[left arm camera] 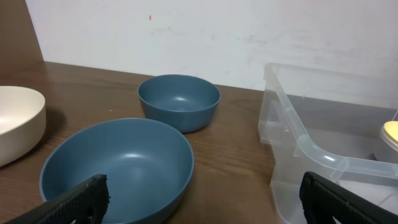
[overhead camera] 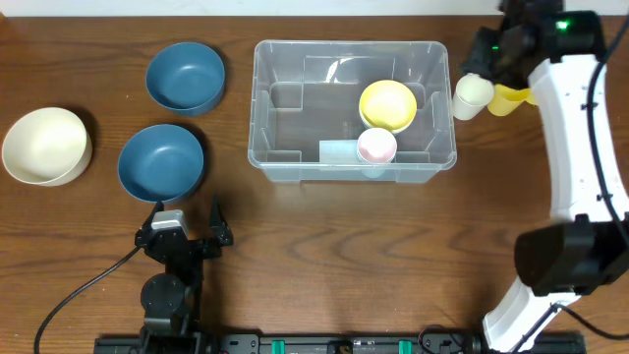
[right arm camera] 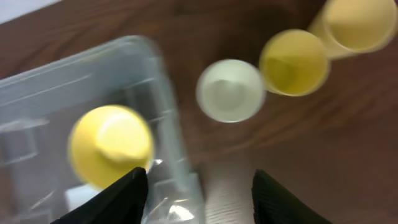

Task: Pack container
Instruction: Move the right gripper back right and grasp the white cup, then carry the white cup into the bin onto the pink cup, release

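1. While two robot arms stood at its edges, a brown wooden table (overhead camera: 324, 236) carried the whole scene.
2. A clear plastic container (overhead camera: 295, 123) sat open near the table's middle, toward the far side. It held a yellow bowl (overhead camera: 387, 104) in its right half and a pink cup (overhead camera: 376, 146) just in front of that bowl, by the near wall.
3. The white right arm (overhead camera: 575, 147) reached along the table's right side, past the container's right end.
4. Three empty bowls lay left of the container, all apart from one another: a far blue bowl (overhead camera: 185, 77), a near blue bowl (overhead camera: 160, 161) and a cream bowl (overhead camera: 46, 146) at far left.
5. The left gripper (overhead camera: 187, 211) hovered low at the near edge, just in front of the near blue bowl, jaws spread wide and empty.
6. The right gripper (right arm camera: 199, 174) hung over the container's right wall, jaws apart with nothing between them.
7. A white cup (overhead camera: 474, 95) and a yellow cup (overhead camera: 508, 99) stood side by side just outside that wall. The blurred wrist view showed a second yellow cup (right arm camera: 354, 25) beyond them.
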You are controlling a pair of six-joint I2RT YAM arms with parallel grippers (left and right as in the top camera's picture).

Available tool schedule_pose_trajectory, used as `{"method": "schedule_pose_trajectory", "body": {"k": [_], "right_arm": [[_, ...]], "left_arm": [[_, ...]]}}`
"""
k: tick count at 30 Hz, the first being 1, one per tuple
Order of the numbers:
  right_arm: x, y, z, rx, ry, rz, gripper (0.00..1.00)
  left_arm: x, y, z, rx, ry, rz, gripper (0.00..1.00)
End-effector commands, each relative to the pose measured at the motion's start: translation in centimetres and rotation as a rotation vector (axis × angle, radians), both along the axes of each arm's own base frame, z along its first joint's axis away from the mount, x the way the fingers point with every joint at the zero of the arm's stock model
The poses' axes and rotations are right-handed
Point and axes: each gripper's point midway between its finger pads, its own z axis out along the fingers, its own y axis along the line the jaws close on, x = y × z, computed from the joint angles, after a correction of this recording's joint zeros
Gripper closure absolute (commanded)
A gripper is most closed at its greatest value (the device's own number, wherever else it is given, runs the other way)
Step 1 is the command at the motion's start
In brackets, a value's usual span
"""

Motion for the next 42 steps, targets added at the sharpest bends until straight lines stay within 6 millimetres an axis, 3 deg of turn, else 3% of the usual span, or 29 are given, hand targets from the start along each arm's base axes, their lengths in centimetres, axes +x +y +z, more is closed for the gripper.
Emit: {"method": "schedule_pose_trajectory", "body": {"k": [1,8,15,20,26,28,33,39,42], "right_arm": [[0.2,-1.6,-5.0,0.041,0.113,-0.086,0.46],[0.6,-4.4,-10.3,0.072,0.222,-0.183,0.48],[1.9,-6.0,-12.5,0.08,0.214,-0.216,0.53],[2.9,-5.6,-14.2,0.105,0.211,-0.209,0.55],[2.7,-4.6,-18.1,0.152,0.291,-0.193,0.59],[2.4,-4.4,-19.0,0.153,0.314,-0.192,0.68],[2.4,-4.5,-18.8,0.151,0.312,-0.193,0.99],[2.0,-4.5,-15.9,0.143,0.277,-0.173,0.99],[1.6,-4.6,-12.6,0.133,0.23,-0.155,0.99]], "left_arm": [[-0.1,0.2,-1.8,0.009,0.051,0.015,0.02],[-0.1,0.2,-1.8,0.009,0.051,0.015,0.02],[-0.1,0.2,-1.8,0.009,0.051,0.015,0.02],[-0.1,0.2,-1.8,0.009,0.051,0.015,0.02],[-0.1,0.2,-1.8,0.009,0.051,0.015,0.02],[-0.1,0.2,-1.8,0.009,0.051,0.015,0.02],[-0.1,0.2,-1.8,0.009,0.051,0.015,0.02],[-0.1,0.2,-1.8,0.009,0.051,0.015,0.02],[-0.1,0.2,-1.8,0.009,0.051,0.015,0.02]]}}
